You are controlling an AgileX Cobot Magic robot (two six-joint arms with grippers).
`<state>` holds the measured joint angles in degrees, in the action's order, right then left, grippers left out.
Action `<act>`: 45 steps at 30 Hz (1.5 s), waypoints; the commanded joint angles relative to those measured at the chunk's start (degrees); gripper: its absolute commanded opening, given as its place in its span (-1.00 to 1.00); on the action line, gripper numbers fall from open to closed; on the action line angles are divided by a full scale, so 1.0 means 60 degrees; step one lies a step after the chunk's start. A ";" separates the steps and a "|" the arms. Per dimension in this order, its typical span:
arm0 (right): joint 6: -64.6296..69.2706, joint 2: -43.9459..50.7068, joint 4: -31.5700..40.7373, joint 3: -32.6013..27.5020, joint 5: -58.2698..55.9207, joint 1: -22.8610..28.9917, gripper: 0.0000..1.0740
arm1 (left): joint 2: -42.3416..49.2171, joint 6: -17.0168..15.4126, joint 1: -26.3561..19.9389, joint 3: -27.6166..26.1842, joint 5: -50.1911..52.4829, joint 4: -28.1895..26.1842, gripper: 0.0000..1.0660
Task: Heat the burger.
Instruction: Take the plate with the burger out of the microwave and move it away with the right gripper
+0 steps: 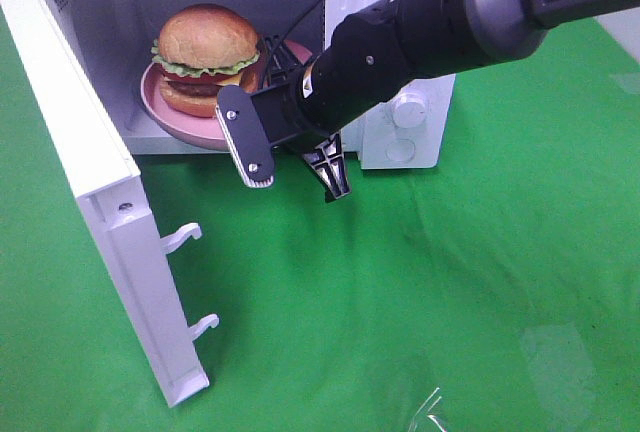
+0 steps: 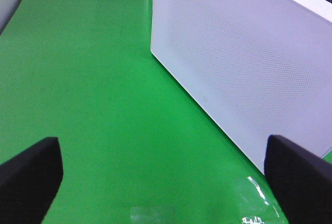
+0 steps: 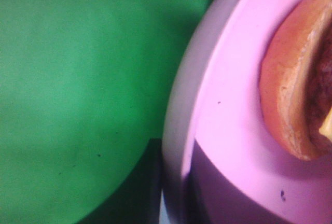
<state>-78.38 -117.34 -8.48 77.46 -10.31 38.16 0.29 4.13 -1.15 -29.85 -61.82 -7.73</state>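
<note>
Burger (image 1: 205,57), sitting on pink plate (image 1: 185,124) inside open microwave (image 1: 405,137); right gripper (image 1: 292,157) clenching the plate's rim, judged mid-unloading; left gripper (image 2: 161,175) resting released; next: pulling the plate out.

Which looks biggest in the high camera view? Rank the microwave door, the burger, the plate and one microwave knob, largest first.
1. microwave door, largest, though it stands nearest the camera
2. plate, partly hidden by the arm
3. burger, a little narrower than the plate
4. knob, smallest
</note>
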 commanded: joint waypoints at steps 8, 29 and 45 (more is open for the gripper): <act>0.0210 0.1012 0.0000 -0.1728 0.1413 -0.0134 -1.00 | 0.0048 0.0010 -0.0019 0.0019 0.0095 0.0010 0.83; 0.0210 0.3199 -0.0716 -0.4517 0.2435 -0.0134 -1.00 | 0.0048 0.0010 -0.0019 0.0019 0.0095 0.0010 0.83; 0.0296 0.5338 -0.0745 -0.6207 0.2206 -0.0134 -1.00 | 0.0048 0.0010 -0.0019 0.0019 0.0095 0.0010 0.83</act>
<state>-77.64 -86.92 -13.41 39.88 -0.46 37.53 0.29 4.13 -1.15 -29.85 -61.82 -7.73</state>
